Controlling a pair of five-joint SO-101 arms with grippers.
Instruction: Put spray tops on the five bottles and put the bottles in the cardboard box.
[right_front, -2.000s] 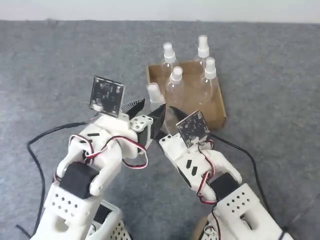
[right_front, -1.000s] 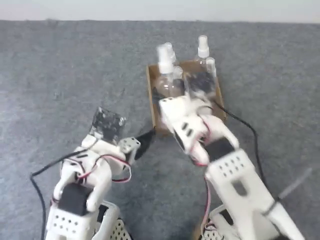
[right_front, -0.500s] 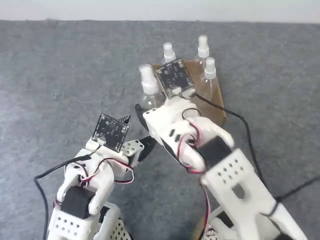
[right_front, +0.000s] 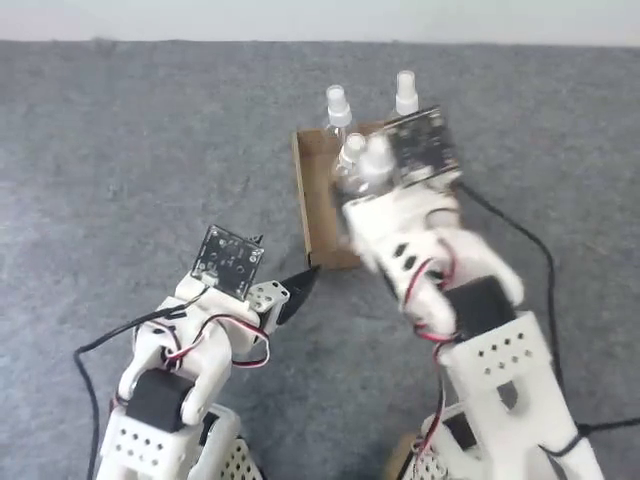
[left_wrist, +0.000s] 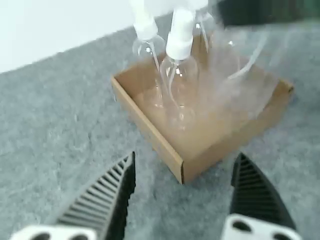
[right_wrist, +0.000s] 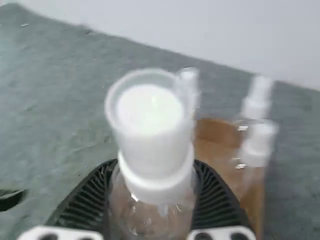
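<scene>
from above, the right arm (right_front: 440, 270) is stretched out over the cardboard box (right_front: 312, 215) with the fifth bottle (right_front: 375, 165) carried among the capped bottles (right_front: 338, 110) standing in there. i can't tell whether its base is down on the box floor or hanging just over it. the left claw (right_front: 290, 285) hovers back over the grey desk (right_front: 150, 150), near the box's near corner but not touching it. looks to me like this is the last step, dropping the final bottle in. from the left wrist, that claw is spread wide with nothing between its jaws, looking straight at the box corner. a couple of clear bottles with white tops stand inside, with a smeary clear shape beside them that i'd guess is the carried one. from the right wrist, the right claw (right_wrist: 155, 195) is pinching the fifth bottle around its shoulder, its spray top (right_wrist: 150, 130) on and pointing at the camera. next move, i'd say: lower it into whatever gap is left, let go, and lift straight up. the neighbours are packed close, so a sideways nudge could tip one. a black cable (right_front: 505, 225) trails off the right arm beside the box, worth watching too.
</scene>
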